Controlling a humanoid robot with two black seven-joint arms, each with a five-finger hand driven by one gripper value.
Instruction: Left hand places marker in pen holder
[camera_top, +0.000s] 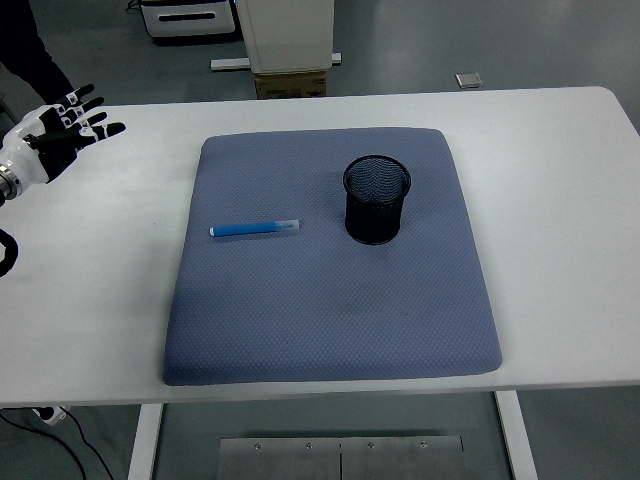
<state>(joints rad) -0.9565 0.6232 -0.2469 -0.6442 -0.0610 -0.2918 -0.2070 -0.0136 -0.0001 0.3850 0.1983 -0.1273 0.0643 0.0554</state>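
Observation:
A blue marker (255, 229) with a clear cap lies flat on the blue-grey mat (330, 300), left of centre, pointing left to right. A black mesh pen holder (377, 199) stands upright on the mat to the marker's right, with nothing in it. My left hand (62, 132) hovers over the table's far left, well away from the marker, its fingers spread and holding nothing. The right arm is out of view.
The white table (560, 200) carries the mat. A person in dark clothing (35, 55) stands at the top left behind the table. A cardboard box (290, 85) and white cabinets sit on the floor beyond the far edge.

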